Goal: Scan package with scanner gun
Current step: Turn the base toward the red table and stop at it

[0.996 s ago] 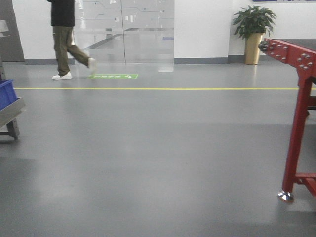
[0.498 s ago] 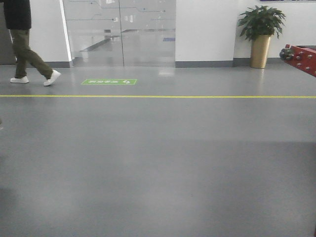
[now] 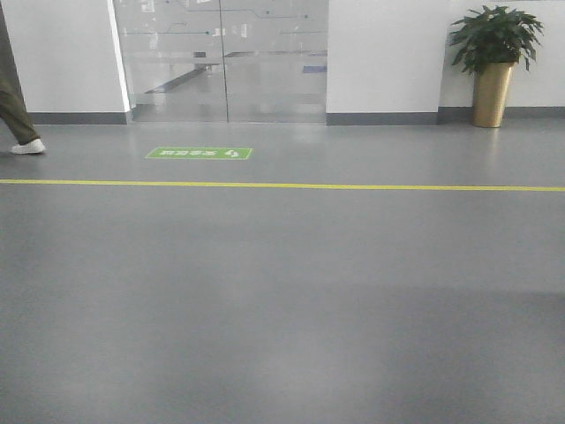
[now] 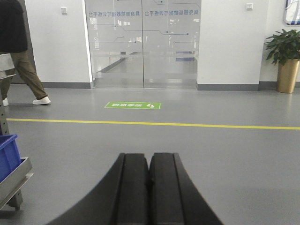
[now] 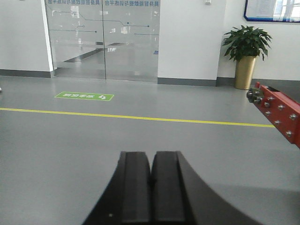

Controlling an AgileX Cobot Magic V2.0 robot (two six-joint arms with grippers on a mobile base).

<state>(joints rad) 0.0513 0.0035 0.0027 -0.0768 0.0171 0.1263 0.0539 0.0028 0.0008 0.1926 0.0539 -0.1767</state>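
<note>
The left gripper [image 4: 149, 157] is closed, its 2 black fingers [image 4: 133, 187] pressed flat together with nothing between them, and it hangs level over grey floor [image 3: 282, 336]. The right gripper [image 5: 152, 157] is closed and bare in the same way. Where the package and scanner gun are cannot be told from these views. Ahead, a yellow line [image 3: 282, 186] crosses the floor, with a green sign [image 3: 199, 153] beyond it before glass doors [image 3: 221, 62]. A plant [image 3: 493, 66] in a gold pot stands by the wall at right. A person [image 4: 18, 61] walks at far left. A blue bin [image 4: 7, 157] sits at the left wrist view's left edge, and a red frame [image 5: 276, 112] at the right wrist view's right edge.
</note>
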